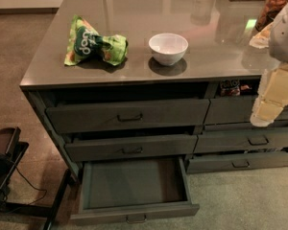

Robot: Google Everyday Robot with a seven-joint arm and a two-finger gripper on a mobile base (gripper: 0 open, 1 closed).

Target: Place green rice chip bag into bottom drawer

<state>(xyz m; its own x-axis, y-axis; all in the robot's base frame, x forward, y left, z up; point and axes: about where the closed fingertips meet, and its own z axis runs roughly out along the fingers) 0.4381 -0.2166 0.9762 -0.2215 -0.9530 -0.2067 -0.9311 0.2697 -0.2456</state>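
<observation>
**Bag on desk, bottom drawer open**

Crumpled bright green glossy rice chip bag [93, 47] lay on the left part of the grey glossy desk [149, 8], near a round white bowl [168, 48] but not touching it. The wide dark grey-green bottom drawer [134, 183] stood pulled out below, with a small metal handle at its front. The pale cream robot hand [269, 102] hung at the right edge beside the right-hand drawers, well apart from the bag. Nothing seen in it; it was fully open.

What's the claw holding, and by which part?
Nothing seen held: the claw hangs at the right edge; the green rice chip bag lies apart from it on the countertop.
</observation>
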